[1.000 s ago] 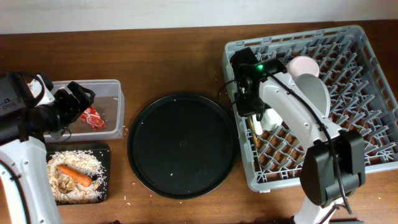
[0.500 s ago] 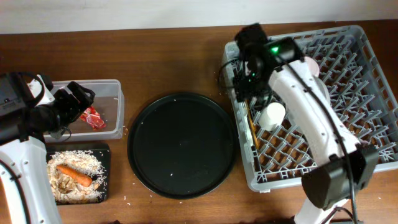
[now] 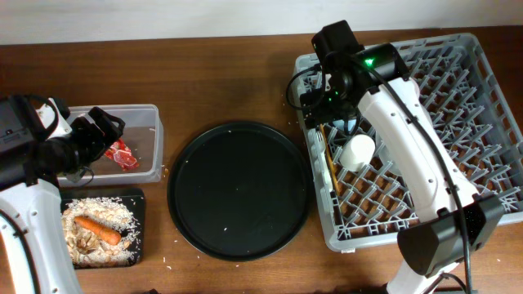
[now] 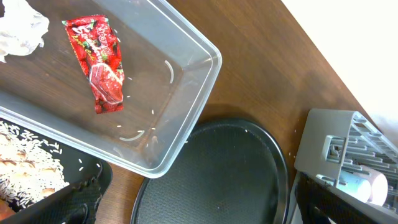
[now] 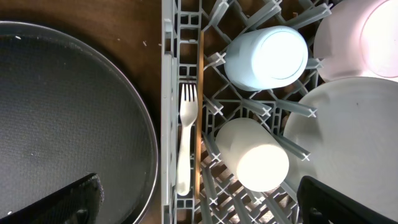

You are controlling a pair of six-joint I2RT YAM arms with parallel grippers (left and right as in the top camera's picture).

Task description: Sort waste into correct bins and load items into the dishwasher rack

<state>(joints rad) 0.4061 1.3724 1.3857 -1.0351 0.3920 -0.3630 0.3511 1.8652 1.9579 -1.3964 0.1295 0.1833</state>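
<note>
The grey dishwasher rack (image 3: pixel 482 122) holds a white cup (image 5: pixel 252 155), a light blue cup (image 5: pixel 266 57), a pale plate (image 5: pixel 339 143) and a pinkish bowl (image 5: pixel 360 31). A white fork (image 5: pixel 185 143) and a thin wooden stick (image 5: pixel 199 118) lie side by side along the rack's left edge. My right gripper (image 5: pixel 205 208) hangs open above them, holding nothing. The clear tub (image 3: pixel 139 109) contains a red wrapper (image 4: pixel 96 62) and a white tissue (image 4: pixel 22 28). My left gripper (image 3: pixel 102 131) is open and empty over the tub. A carrot (image 3: pixel 98 230) and rice (image 3: pixel 106 214) lie in the shallow black tray (image 3: pixel 140 245).
A large round black tray (image 3: pixel 237 189) lies on the wooden table between the bins and the rack. A few rice grains dot it and the table near its lower left. The right arm stretches across the rack's left half.
My right gripper has opened and pulled back toward the rack's far left corner, leaving the wooden stick lying beside the fork. The left arm has not moved.
</note>
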